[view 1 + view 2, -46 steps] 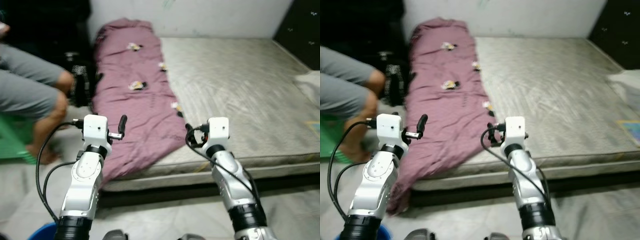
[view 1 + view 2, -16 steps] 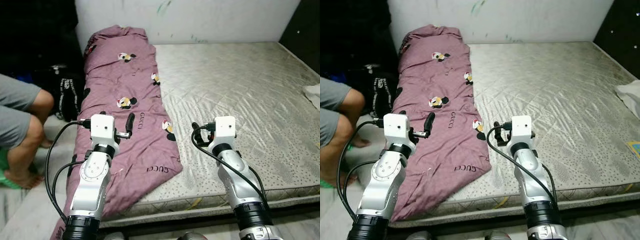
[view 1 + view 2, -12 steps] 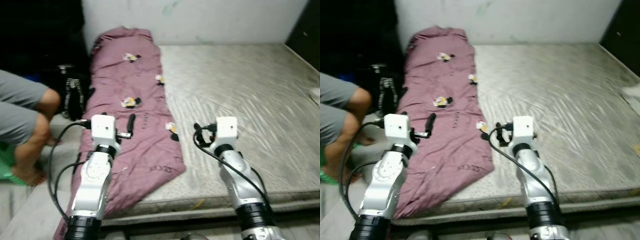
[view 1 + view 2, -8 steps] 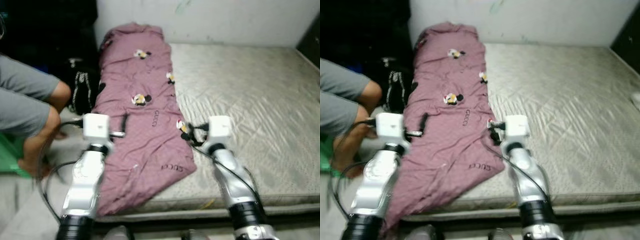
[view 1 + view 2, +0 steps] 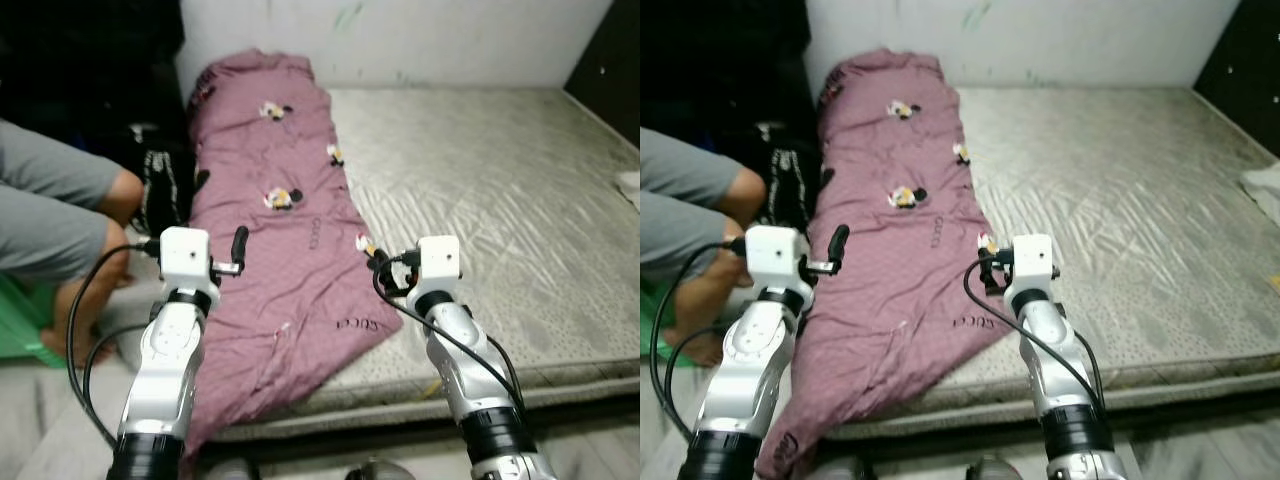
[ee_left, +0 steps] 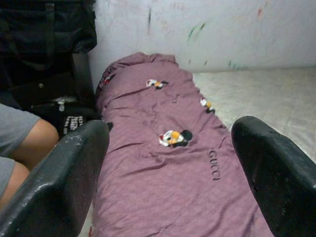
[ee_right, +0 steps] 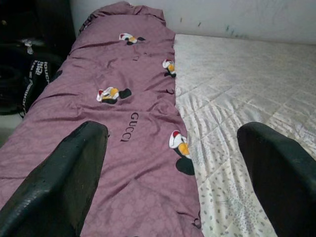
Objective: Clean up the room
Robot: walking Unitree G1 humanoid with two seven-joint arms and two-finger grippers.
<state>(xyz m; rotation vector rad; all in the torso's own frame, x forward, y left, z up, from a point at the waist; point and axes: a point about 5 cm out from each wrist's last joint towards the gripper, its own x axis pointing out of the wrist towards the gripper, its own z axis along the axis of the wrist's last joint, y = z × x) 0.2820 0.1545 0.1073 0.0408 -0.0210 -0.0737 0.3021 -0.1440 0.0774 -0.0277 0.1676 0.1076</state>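
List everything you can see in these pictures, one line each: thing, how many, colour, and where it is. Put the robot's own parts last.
Mattress: one, grey quilted, low on the floor against the white wall.
Blanket: one, mauve with cartoon prints and lettering, along the mattress's left side, its near end drooping over the edge.
Bag: one, black with white lettering, on the floor left of the blanket.
Person's legs: grey shorts, bare knee, seated at far left.
Stool: one, green, under the person.
White cloth: one, at the mattress's right edge.
Left tool: black fingers open, over the blanket's left edge.
Right tool: black fingers open, over the blanket's near right edge.
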